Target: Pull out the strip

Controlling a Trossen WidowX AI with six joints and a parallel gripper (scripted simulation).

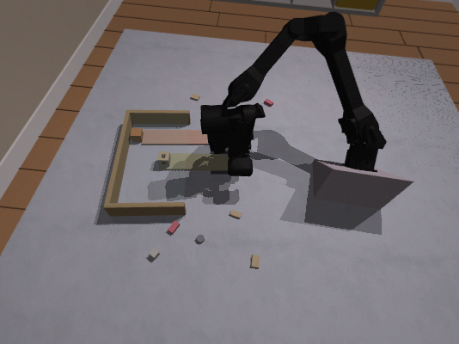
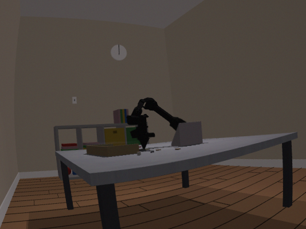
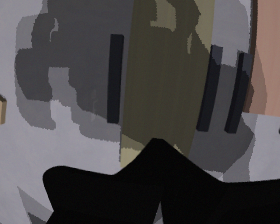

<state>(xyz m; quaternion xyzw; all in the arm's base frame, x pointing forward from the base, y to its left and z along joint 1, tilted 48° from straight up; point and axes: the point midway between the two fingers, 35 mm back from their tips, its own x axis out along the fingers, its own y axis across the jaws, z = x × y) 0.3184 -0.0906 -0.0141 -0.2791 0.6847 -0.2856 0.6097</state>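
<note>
We see our end effector (image 1: 239,165) pressed together with nothing between its fingers, tip down on the near end of the olive strip (image 1: 195,162). The labelled cube (image 1: 163,158) sits at that strip's far end, well apart from the end effector, inside the wooden frame (image 1: 115,169). Beside it lies the pink strip (image 1: 174,137) carrying an orange cube (image 1: 136,134).

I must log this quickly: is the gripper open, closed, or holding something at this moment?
Gripper: closed, fingers together with nothing between them, tip down on the olive strip.
</note>
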